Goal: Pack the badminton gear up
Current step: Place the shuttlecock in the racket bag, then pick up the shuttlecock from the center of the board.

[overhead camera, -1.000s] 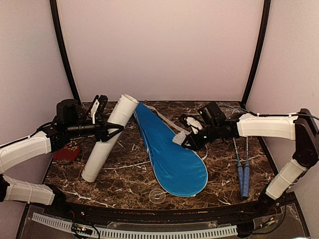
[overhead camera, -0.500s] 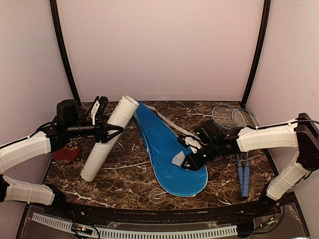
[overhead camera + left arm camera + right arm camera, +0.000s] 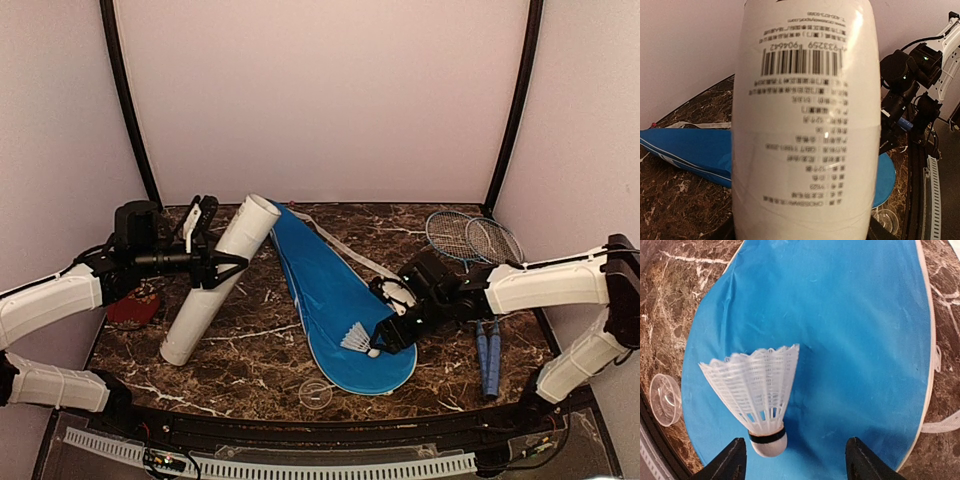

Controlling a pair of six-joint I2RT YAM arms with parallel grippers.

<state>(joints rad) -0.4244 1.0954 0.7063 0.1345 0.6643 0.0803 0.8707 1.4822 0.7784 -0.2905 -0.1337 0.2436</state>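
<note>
My left gripper (image 3: 212, 250) clamped the tilted long white tube (image 3: 190, 320) at left. 1 white feathered shuttlecock (image 3: 757, 390) lay on the blue racket-shaped cover (image 3: 320, 280) between the open jaws of my right gripper (image 3: 797, 455). I reckoned it needed gripping, then tubing.

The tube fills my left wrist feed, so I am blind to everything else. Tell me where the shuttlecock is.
Observer: The shuttlecock lies on the blue racket cover, near its wide end.
Operator: Report the right tool.
Observer: The right tool is open, with one finger on each side of the shuttlecock, and is not gripping it.
Operator: My left tool holds the white tube. Now locate the rackets.
Observer: Two rackets lie side by side on the table, to the right of the cover, with their blue handles toward the near edge.
</note>
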